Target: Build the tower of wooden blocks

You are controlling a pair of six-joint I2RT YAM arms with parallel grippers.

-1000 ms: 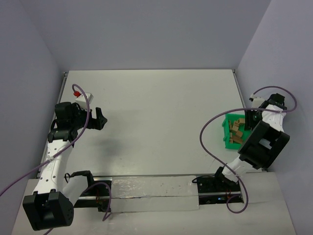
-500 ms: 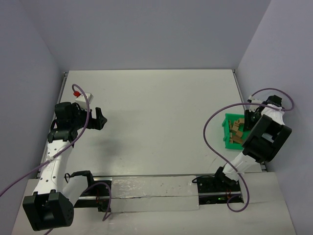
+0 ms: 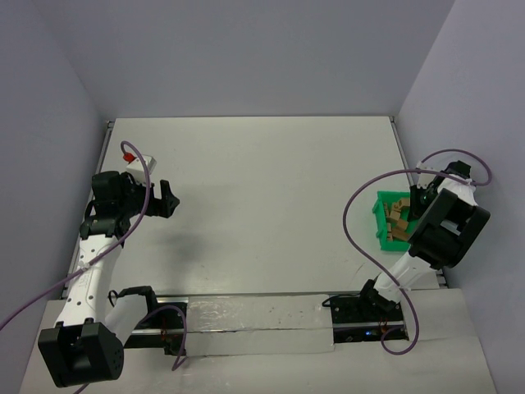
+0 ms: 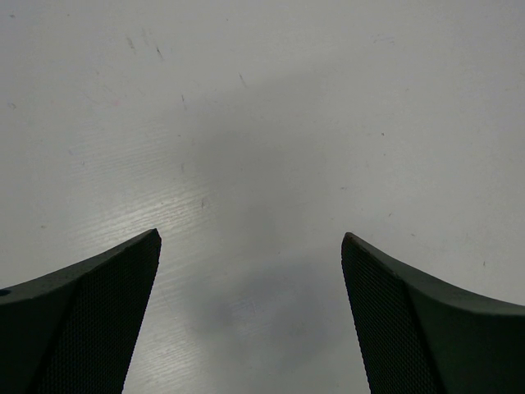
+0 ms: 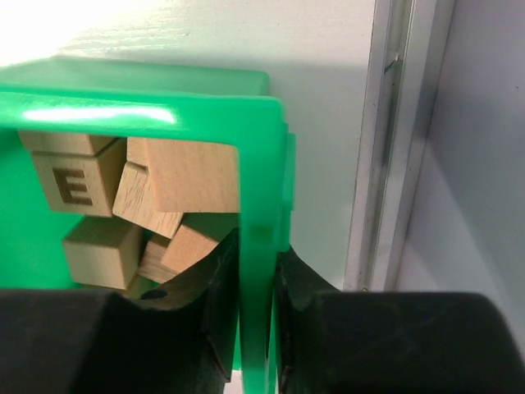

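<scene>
Several light-brown wood blocks (image 5: 193, 176) lie jumbled inside a green plastic bin (image 3: 381, 222) at the table's right edge; one block carries the letter E (image 5: 74, 187). No tower stands anywhere in view. My right gripper (image 5: 259, 254) is shut on the bin's right wall (image 5: 261, 164), one finger inside among the blocks and one outside. In the top view the right gripper (image 3: 420, 201) sits at the bin's far right side. My left gripper (image 3: 168, 199) hangs open over bare table at the left, and in the left wrist view its fingers (image 4: 98, 312) stand wide apart with nothing between them.
A small white box with a red part (image 3: 134, 156) is mounted on the left gripper. A metal rail (image 5: 385, 148) and the side wall run close beside the bin on the right. Purple cables loop off both arms.
The right gripper has closed onto the bin's wall and the right arm has settled slightly at the bin. The left arm has not moved.
</scene>
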